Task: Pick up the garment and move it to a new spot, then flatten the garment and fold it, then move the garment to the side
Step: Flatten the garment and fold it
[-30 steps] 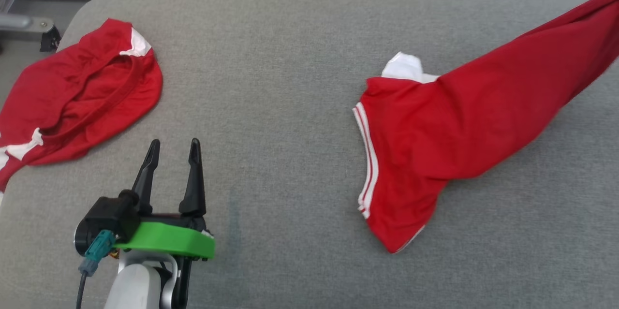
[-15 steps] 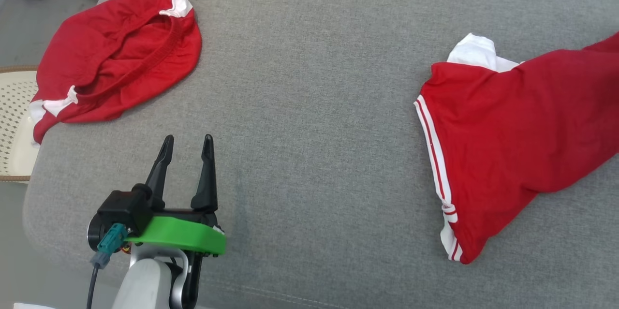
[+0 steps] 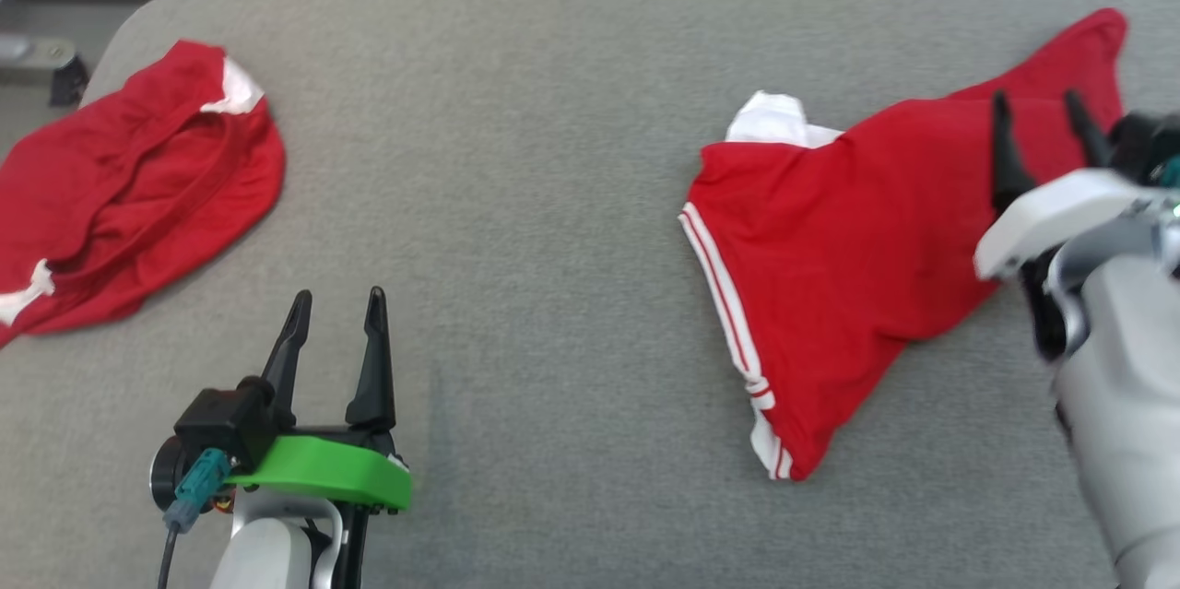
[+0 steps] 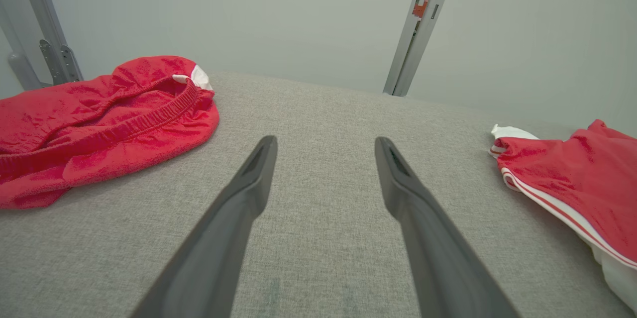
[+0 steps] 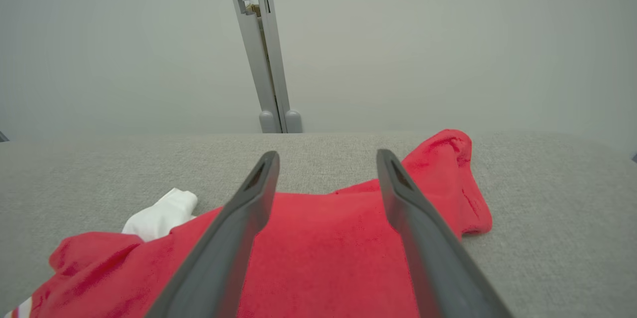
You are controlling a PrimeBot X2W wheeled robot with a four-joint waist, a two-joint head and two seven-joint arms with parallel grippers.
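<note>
The crumpled red, white-trimmed fabric garment (image 3: 830,248) lies at centre-right on the grey cloth table (image 3: 553,110), awaiting flattening; the right gripper (image 3: 1034,110) hovers unclenched over it, and the left gripper (image 3: 336,303) waits unclenched at lower left.

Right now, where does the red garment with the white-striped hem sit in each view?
Head view: striped garment right of centre on the grey table.
Left wrist view: at the right edge.
Right wrist view: along the bottom, centre and left.
Shared landmark: its white patch.
</note>
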